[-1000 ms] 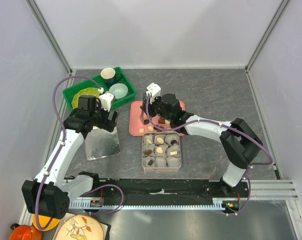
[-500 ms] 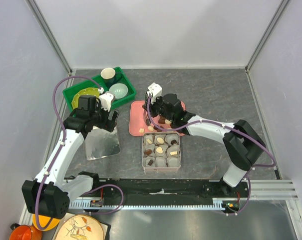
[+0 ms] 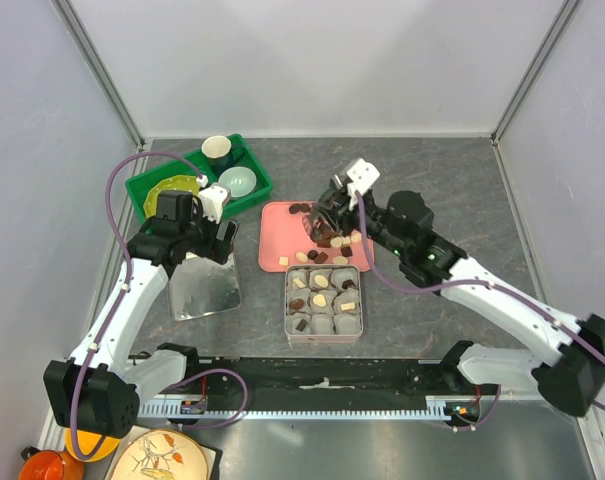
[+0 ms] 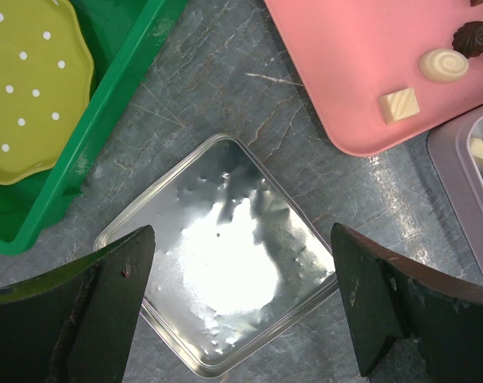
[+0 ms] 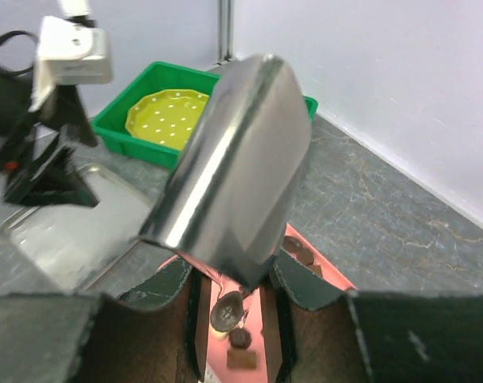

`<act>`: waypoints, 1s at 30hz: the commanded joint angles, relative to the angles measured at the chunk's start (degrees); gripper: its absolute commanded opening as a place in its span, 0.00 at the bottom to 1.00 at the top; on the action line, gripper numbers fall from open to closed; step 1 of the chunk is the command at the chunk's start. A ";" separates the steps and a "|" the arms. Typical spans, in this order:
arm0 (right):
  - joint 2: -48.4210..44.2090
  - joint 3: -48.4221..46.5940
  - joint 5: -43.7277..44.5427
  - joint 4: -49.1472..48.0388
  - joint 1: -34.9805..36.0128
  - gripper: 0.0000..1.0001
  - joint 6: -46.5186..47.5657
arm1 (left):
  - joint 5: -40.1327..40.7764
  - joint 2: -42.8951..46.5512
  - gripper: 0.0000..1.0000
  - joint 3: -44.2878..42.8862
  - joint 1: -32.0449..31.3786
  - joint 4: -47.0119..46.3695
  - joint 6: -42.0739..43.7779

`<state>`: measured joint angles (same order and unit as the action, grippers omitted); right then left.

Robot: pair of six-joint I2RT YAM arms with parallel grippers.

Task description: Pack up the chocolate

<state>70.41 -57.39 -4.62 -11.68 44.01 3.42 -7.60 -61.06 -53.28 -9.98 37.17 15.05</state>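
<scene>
Chocolate pieces (image 3: 320,257), dark brown and cream, lie on a pink tray (image 3: 275,246). More chocolates sit in grey paper cups in a square tin (image 3: 323,302). My right gripper (image 3: 327,217) is shut on a pair of shiny metal tongs (image 5: 233,171) and holds them over the tray. In the right wrist view the gripper (image 5: 233,279) has a dark piece (image 5: 227,309) just below the tongs. I cannot tell if that piece touches the tray. My left gripper (image 3: 208,240) is open and empty above the tin's lid (image 3: 204,290). The left wrist view shows cream pieces (image 4: 400,104) on the tray (image 4: 345,72).
A green basket (image 3: 172,185) at the back left holds a yellow plate (image 3: 172,192), a cup (image 3: 216,150) and a pale bowl (image 3: 236,181). The lid (image 4: 221,263) lies in front of the basket, left of the tray. Grey walls enclose the table.
My right arm has swung out to the right and the gripper with the tongs has risen and shifted back-right over the tray. The left arm has not moved.
</scene>
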 commanded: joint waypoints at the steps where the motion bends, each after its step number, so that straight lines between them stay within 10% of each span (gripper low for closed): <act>1: -8.00 4.47 -4.60 8.33 0.46 0.26 -1.57 | 0.04 0.85 0.98 -0.78 0.31 -0.96 0.95; 30: -10.82 16.34 -2.85 8.78 13.91 0.41 -8.08 | 0.21 1.20 0.98 0.45 0.31 -1.04 0.60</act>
<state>59.99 -40.88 -9.13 1.76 57.56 -4.32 -7.57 -60.99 -53.06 -9.98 37.17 15.05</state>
